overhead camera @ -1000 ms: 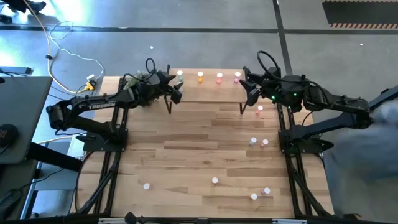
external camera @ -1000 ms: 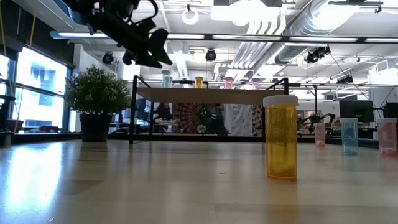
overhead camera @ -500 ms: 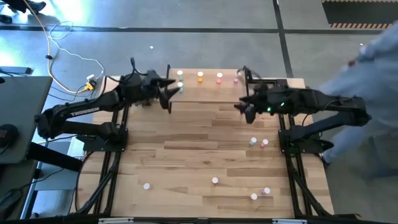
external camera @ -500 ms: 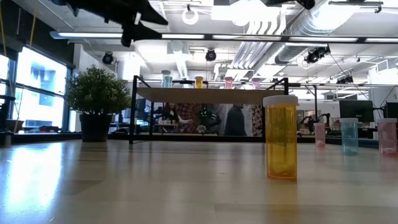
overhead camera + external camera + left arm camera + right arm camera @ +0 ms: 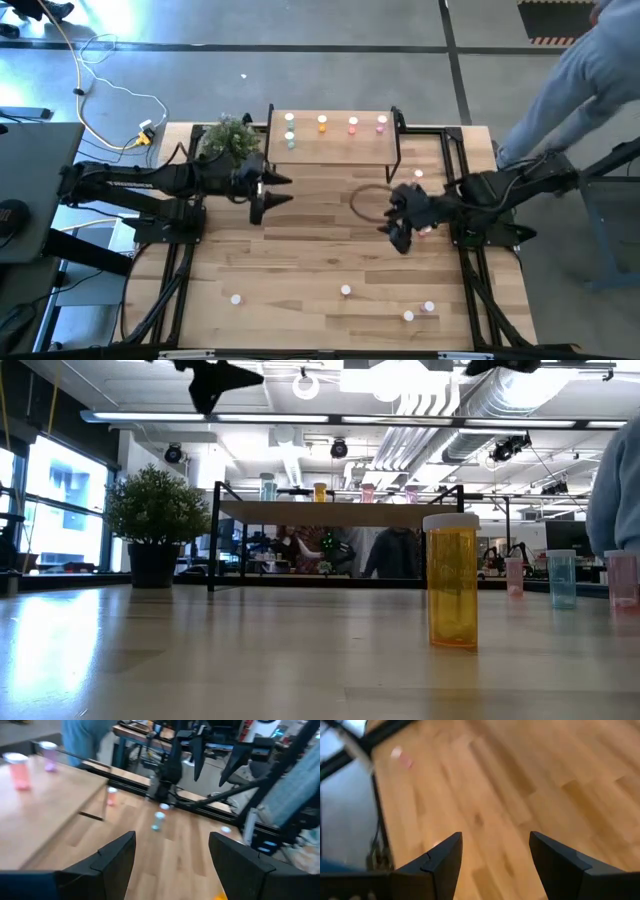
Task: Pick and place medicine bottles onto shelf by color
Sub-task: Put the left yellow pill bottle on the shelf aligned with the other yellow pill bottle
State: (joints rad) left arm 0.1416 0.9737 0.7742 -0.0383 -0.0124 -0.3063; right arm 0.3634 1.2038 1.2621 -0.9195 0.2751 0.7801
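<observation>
High view: shelf [image 5: 335,147] carrying five medicine bottles [image 5: 322,124]; others lying scattered on the desk [image 5: 300,270]. Left end effector [image 5: 272,192] hovering before the shelf, right end effector [image 5: 396,228] near its right leg. Wrist views: both are showing fingers spread, empty.

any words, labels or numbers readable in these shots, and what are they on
No text can be read for certain.
Left arm: pale lettering along the link, too small to read.
Medicine bottles, such as the orange one: no label visible.
Shelf: no markings visible.
Left tool and right tool: no markings visible.
</observation>
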